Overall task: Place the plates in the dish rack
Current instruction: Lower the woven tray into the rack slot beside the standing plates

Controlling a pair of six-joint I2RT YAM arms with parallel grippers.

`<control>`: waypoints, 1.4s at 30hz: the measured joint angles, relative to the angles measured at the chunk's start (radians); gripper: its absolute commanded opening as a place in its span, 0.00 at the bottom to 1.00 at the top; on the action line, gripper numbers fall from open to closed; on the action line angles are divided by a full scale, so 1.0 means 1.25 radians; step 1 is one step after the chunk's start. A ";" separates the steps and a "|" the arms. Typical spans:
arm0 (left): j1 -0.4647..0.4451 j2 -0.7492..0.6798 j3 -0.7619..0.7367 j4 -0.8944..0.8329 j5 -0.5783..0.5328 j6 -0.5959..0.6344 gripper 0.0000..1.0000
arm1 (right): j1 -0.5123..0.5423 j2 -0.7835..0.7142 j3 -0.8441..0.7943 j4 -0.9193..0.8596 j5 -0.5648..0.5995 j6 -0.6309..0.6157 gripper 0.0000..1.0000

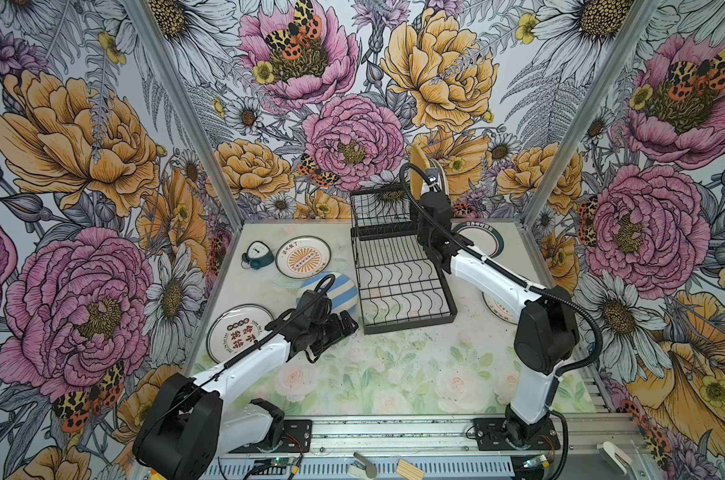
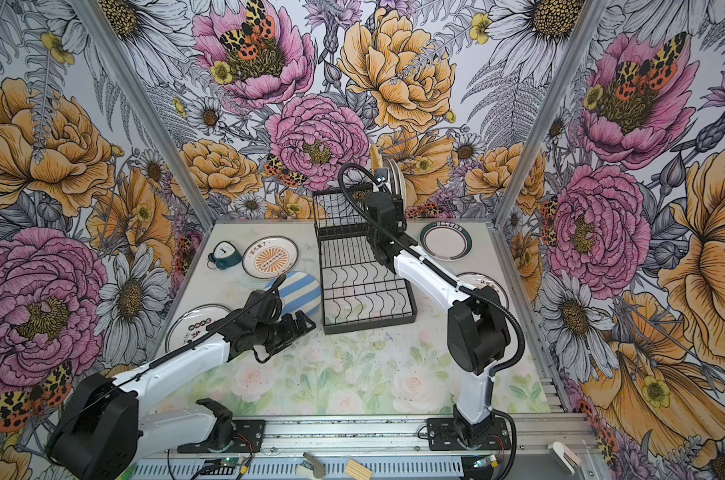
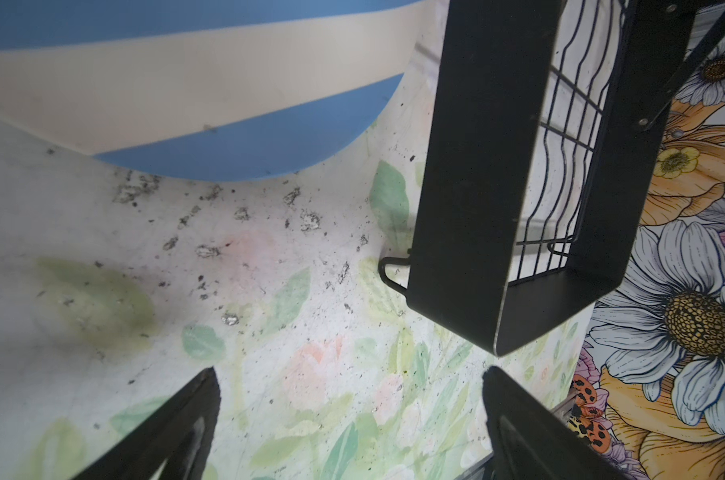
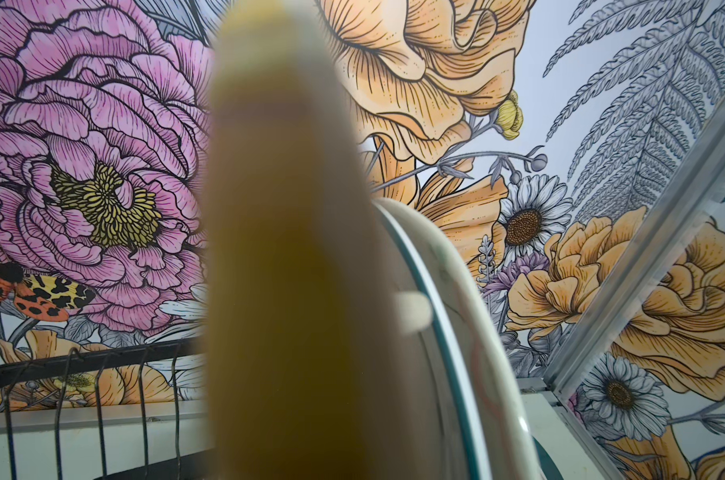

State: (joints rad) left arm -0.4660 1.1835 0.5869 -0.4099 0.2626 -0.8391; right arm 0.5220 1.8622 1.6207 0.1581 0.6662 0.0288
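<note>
The black wire dish rack [image 1: 398, 286] stands mid-table, and no plate stands in its lower tray. My right gripper [image 1: 430, 185] is raised over the rack's upper shelf. It is shut on the edge of the yellow plate [image 1: 418, 164], held on edge, with a white teal-rimmed plate [image 4: 443, 291] right against it. Its fingers are hidden in the right wrist view. My left gripper [image 1: 349, 326] hangs open and empty by the rack's front left corner [image 3: 497, 291], beside the blue-and-white striped plate [image 1: 344, 289]. More plates lie flat: a sunburst one [image 1: 303, 257], a red-character one [image 1: 232, 332], a teal-ringed one [image 1: 483, 240].
A small teal alarm clock [image 1: 258, 254] sits at the back left. Another plate [image 1: 497, 309] lies partly under the right arm. Flowered walls close the table on three sides. An aluminium rail [image 1: 394, 436] with the arm bases runs along the front.
</note>
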 measured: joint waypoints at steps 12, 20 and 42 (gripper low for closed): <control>0.000 -0.021 -0.012 0.000 -0.001 -0.003 0.99 | -0.009 0.005 0.000 -0.003 -0.001 0.035 0.00; 0.000 -0.021 -0.017 0.000 -0.002 -0.009 0.99 | -0.010 0.005 -0.003 -0.019 -0.004 0.049 0.12; 0.000 -0.040 -0.021 0.000 -0.002 -0.009 0.99 | 0.002 -0.034 -0.008 -0.019 -0.019 0.066 0.42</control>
State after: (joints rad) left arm -0.4660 1.1336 0.5602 -0.4103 0.2596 -0.8501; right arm 0.5240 1.8191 1.6104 0.1349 0.6422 0.1116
